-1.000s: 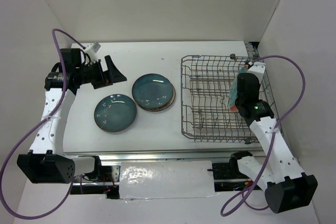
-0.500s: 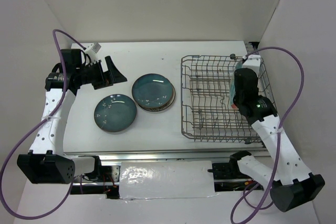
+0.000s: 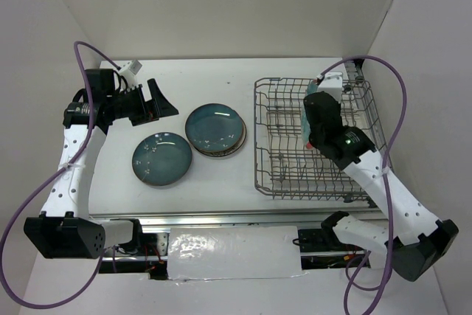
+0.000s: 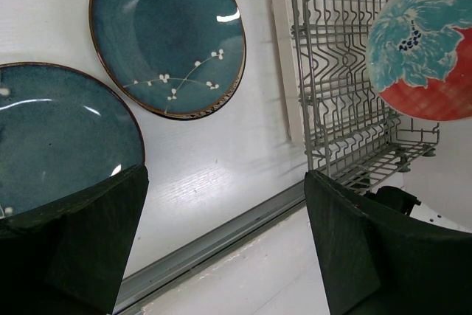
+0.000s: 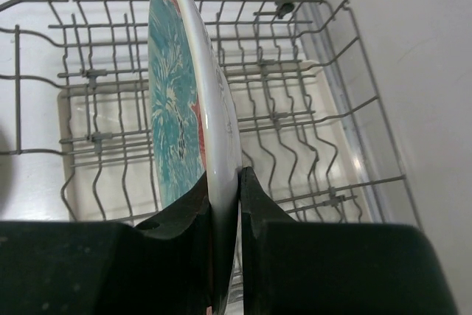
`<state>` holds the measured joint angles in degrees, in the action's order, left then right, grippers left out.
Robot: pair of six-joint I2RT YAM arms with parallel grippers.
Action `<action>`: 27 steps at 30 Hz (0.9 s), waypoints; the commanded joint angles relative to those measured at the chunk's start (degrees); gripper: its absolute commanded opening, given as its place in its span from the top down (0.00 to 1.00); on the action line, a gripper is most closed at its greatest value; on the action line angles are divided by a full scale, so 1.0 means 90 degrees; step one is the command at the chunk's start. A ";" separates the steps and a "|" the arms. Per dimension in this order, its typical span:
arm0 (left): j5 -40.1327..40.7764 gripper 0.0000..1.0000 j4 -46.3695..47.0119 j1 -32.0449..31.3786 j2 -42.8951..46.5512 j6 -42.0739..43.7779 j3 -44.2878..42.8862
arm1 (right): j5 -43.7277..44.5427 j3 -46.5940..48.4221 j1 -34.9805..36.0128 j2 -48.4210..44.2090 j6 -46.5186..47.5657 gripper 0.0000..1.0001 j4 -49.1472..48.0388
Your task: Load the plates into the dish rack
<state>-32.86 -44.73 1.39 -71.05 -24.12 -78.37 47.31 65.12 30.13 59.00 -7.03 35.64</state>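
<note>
Top external view showed four plates in all, though one only in part. Two dark teal plates lay flat on the white table (image 3: 221, 186). The nearer teal plate (image 3: 162, 158) sat alone. The farther teal plate (image 3: 214, 127) rested on top of another plate, of which only a pale rim (image 3: 223, 154) showed at its near edge. The fourth, the red plate (image 3: 307, 117), stood on edge above the single dish rack (image 3: 259, 138), over its right half.

In the right wrist view, the right gripper (image 5: 223, 191) had its two fingers pressed against either face of the red plate (image 5: 173, 108), pinching the lower rim. The plate's turquoise-patterned face turned left, and the rack (image 5: 295, 112) lay below and behind it. Whether the plate's edge touched the wires could not be told.

The left gripper (image 3: 156, 105) hung over the table's left side, well apart from the rack. In the left wrist view its fingers (image 4: 346, 248) were spread wide with nothing between them. Below it lay both teal plates (image 4: 168, 35) and (image 4: 59, 138), just beside each other, and the red plate (image 4: 424, 49) showed over the rack (image 4: 332, 71).
</note>
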 commanded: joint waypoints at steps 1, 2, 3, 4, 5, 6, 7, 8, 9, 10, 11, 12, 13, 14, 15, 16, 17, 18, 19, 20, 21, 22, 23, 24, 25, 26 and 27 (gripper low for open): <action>-0.0001 0.01 0.0127 -0.0027 0.0179 0.0082 0.0006 | 0.0593 0.0225 0.0168 -0.0072 -0.0537 1.00 -0.0786; 0.0009 0.01 0.0107 -0.0027 0.0189 0.0092 0.0006 | 0.0564 0.0196 0.0216 -0.0033 -0.0557 1.00 -0.0805; 0.0018 0.01 0.0116 -0.0027 0.0208 0.0102 0.0006 | 0.0573 0.0205 0.0255 0.0006 -0.0576 1.00 -0.0834; 0.0067 0.01 0.0107 -0.0027 0.0208 0.0102 0.0016 | 0.0573 0.0206 0.0294 0.0026 -0.0586 1.00 -0.0844; 0.0077 0.01 0.0097 -0.0027 0.0218 0.0121 0.0026 | 0.0573 0.0196 0.0304 0.0065 -0.0586 1.00 -0.0864; 0.0087 0.01 0.0097 -0.0027 0.0238 0.0131 0.0036 | 0.0564 0.0196 0.0324 0.0094 -0.0577 1.00 -0.0874; 0.0087 0.01 0.0097 -0.0027 0.0238 0.0121 0.0045 | 0.0564 0.0196 0.0343 0.0114 -0.0586 1.00 -0.0883; 0.0087 0.01 0.0097 -0.0018 0.0238 0.0131 0.0065 | 0.0554 0.0205 0.0353 0.0133 -0.0615 1.00 -0.0855; 0.0106 0.01 0.0097 -0.0027 0.0228 0.0121 0.0065 | 0.0612 0.0196 0.0353 0.0182 -0.0635 1.00 -0.0835; 0.0097 0.01 0.0107 -0.0027 0.0228 0.0121 0.0084 | 0.0632 0.0176 0.0363 0.0211 -0.0655 1.00 -0.0835; 0.0106 0.01 0.0116 -0.0027 0.0238 0.0131 0.0094 | 0.0642 0.0118 0.0354 0.0241 -0.0674 1.00 -0.0835; 0.0106 0.01 0.0117 -0.0027 0.0238 0.0131 0.0104 | 0.0642 0.0098 0.0353 0.0251 -0.0694 1.00 -0.0864; 0.0106 0.01 0.0107 -0.0027 0.0238 0.0131 0.0104 | 0.0632 0.0050 0.0363 0.0260 -0.0733 1.00 -0.0864; 0.0106 0.01 0.0107 -0.0027 0.0238 0.0141 0.0114 | 0.0632 0.0030 0.0354 0.0299 -0.0752 1.00 -0.0874; 0.0126 0.01 0.0107 -0.0027 0.0238 0.0141 0.0104 | 0.0651 0.0001 0.0373 0.0319 -0.0762 1.00 -0.0864; 0.0136 0.01 0.0097 -0.0027 0.0247 0.0141 0.0094 | 0.0661 -0.0067 0.0392 0.0329 -0.0782 1.00 -0.0903; 0.0155 0.01 0.0097 -0.0027 0.0238 0.0170 0.0094 | 0.0681 -0.0097 0.0402 0.0358 -0.0801 1.00 -0.0893; 0.0165 0.01 0.0097 -0.0027 0.0228 0.0170 0.0085 | 0.0691 -0.0136 0.0422 0.0368 -0.0782 1.00 -0.0942; 0.0184 0.01 0.0087 -0.0027 0.0228 0.0180 0.0085 | 0.0700 -0.0204 0.0441 0.0368 -0.0811 1.00 -0.0942; 0.0185 0.01 0.0087 -0.0027 0.0238 0.0180 0.0085 | 0.0729 -0.0243 0.0480 0.0378 -0.0821 1.00 -0.0942; 0.0194 0.01 0.0078 -0.0027 0.0238 0.0180 0.0085 | 0.0739 -0.0273 0.0500 0.0387 -0.0830 1.00 -0.0962; 0.0194 0.01 0.0077 -0.0018 0.0238 0.0190 0.0094 | 0.0739 -0.0321 0.0510 0.0397 -0.0860 1.00 -0.0962; 0.0185 0.01 0.0087 -0.0027 0.0238 0.0190 0.0104 | 0.0720 -0.0351 0.0558 0.0397 -0.0850 1.00 -0.0991; 0.0204 0.01 0.0097 -0.0027 0.0247 0.0190 0.0114 | 0.0730 -0.0380 0.0587 0.0407 -0.0840 1.00 -0.1001; 0.0204 0.01 0.0078 -0.0027 0.0248 0.0180 0.0123 | 0.0759 -0.0429 0.0646 0.0426 -0.0889 1.00 -0.0991; 0.0204 0.01 0.0087 -0.0027 0.0248 0.0190 0.0133 | 0.0759 -0.0449 0.0666 0.0427 -0.0889 1.00 -0.0991; 0.0194 0.01 0.0078 -0.0027 0.0248 0.0190 0.0133 | 0.0836 -0.0468 0.0695 0.0465 -0.0918 1.00 -0.0991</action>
<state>-31.00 -44.93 1.39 -70.39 -23.90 -77.52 48.34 60.12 35.31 63.72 -13.96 34.96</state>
